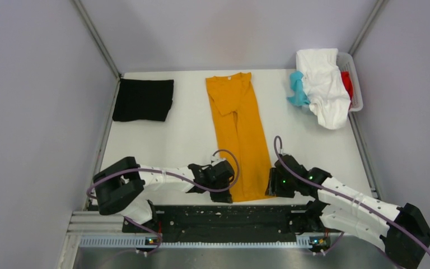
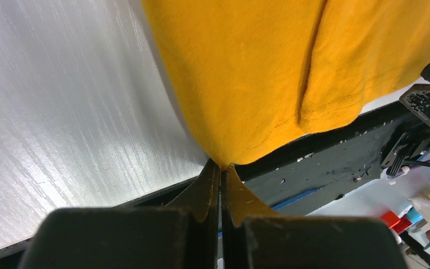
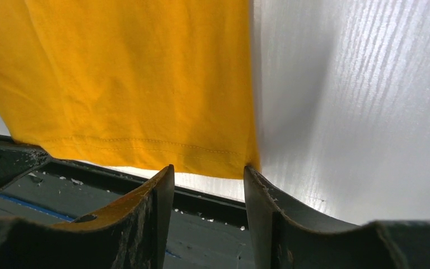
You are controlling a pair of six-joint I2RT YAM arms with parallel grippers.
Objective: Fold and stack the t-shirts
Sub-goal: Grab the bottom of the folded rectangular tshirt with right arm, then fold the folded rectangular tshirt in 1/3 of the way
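Folding half done: black cloth shirt (image 1: 143,99) lies folded at far left of the table (image 1: 190,131).
Mustard-orange shirt (image 1: 238,134) is a strip mid-table; left tool (image 2: 222,168) pinches its near hem, right tool (image 3: 208,171) gapes beside it; white shirt (image 1: 325,84) waits.

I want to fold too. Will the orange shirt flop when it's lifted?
Probably floppy: the shirt puckers to a point where the left gripper pinches its hem. Likely light, since it looks thin. The rest would probably sag.

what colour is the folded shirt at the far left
The folded cloth t-shirt is black, clearest in the top external view.
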